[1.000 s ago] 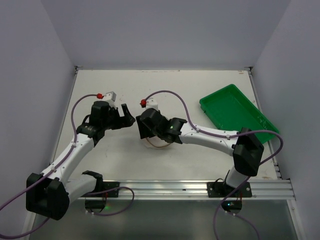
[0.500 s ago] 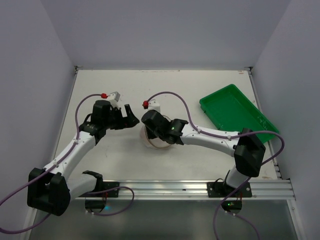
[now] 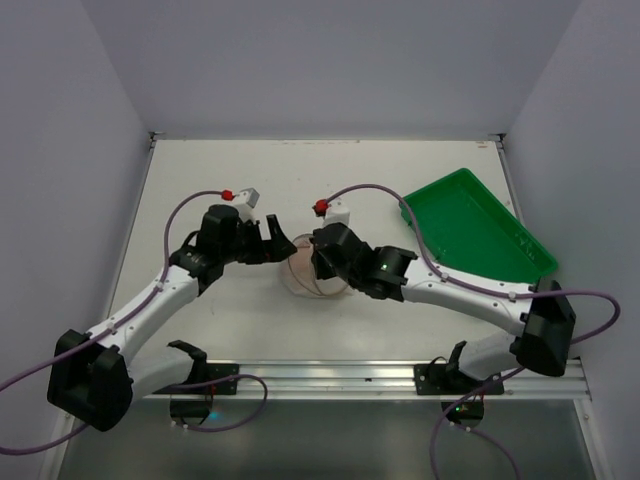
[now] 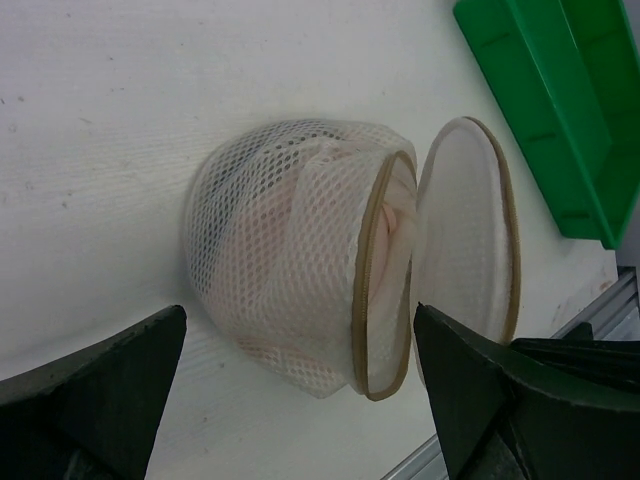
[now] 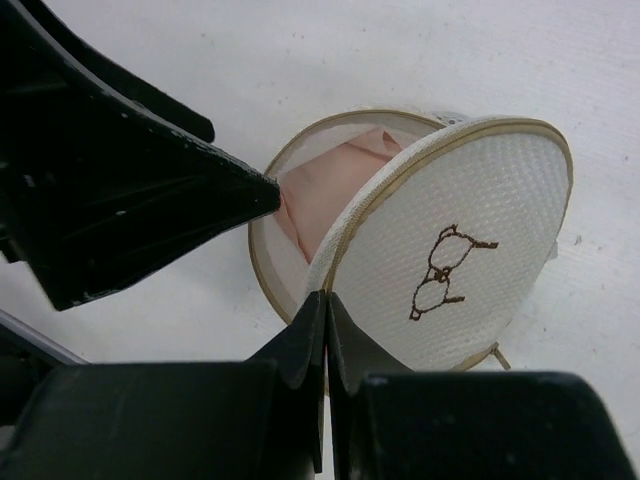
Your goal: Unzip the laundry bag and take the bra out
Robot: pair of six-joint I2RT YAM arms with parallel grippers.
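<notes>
The laundry bag (image 3: pixel 298 283) lies at mid-table with its zip undone and its flat lid (image 5: pixel 470 215), printed with a small bra outline, lifted on edge. My right gripper (image 5: pixel 325 300) is shut on the tan rim of that lid and holds it up. Inside the mesh body (image 4: pixel 270 260) lies the pink-beige bra (image 5: pixel 325 195), seen through the gap. My left gripper (image 4: pixel 300 320) stands open just left of the bag, one finger on either side of the mesh body, touching nothing. One left finger (image 5: pixel 150 200) points at the opening.
A green plastic tray (image 3: pixel 480 225) sits at the right of the table, its corner also in the left wrist view (image 4: pixel 560 100). The metal rail (image 3: pixel 330 375) runs along the near edge. White walls stand on three sides.
My right gripper closed on the lid's rim and pulled it up and rightward, opening the bag. My left gripper moved right, up to the bag, still open.
</notes>
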